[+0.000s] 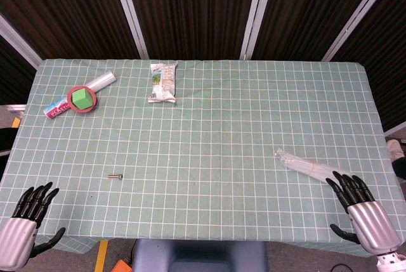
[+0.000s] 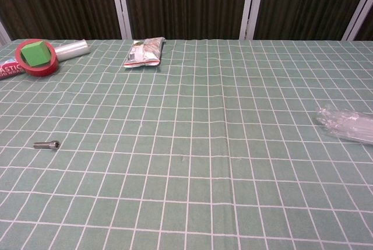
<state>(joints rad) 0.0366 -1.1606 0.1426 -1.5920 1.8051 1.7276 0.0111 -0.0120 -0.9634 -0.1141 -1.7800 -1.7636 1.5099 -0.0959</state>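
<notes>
Overhead, the head view shows the left hand (image 1: 24, 224) at the near left corner, black fingers spread and holding nothing, and the right hand (image 1: 363, 212) at the near right, fingers likewise apart and empty, its tips just beside the crinkled clear plastic sleeve of thin sticks (image 1: 304, 165). A small metal bolt (image 1: 115, 175) lies well apart from the left hand. At the far left a green foam cube (image 1: 80, 99) sits inside a red tape ring (image 1: 82, 99), which lies against a clear roll of plastic wrap with a red label (image 1: 79, 94); a glossy snack packet (image 1: 163, 82) lies further right. The green checked tablecloth (image 1: 209, 132) has faint creases, and dark panels with pale metal frames (image 1: 127, 6) stand behind

From the chest view neither hand shows; the sleeve (image 2: 348, 125) sits at the right edge, the bolt (image 2: 46, 144) near left, the cube (image 2: 34, 53), ring (image 2: 41, 68), roll (image 2: 67, 50) and packet (image 2: 144, 52) far away
</notes>
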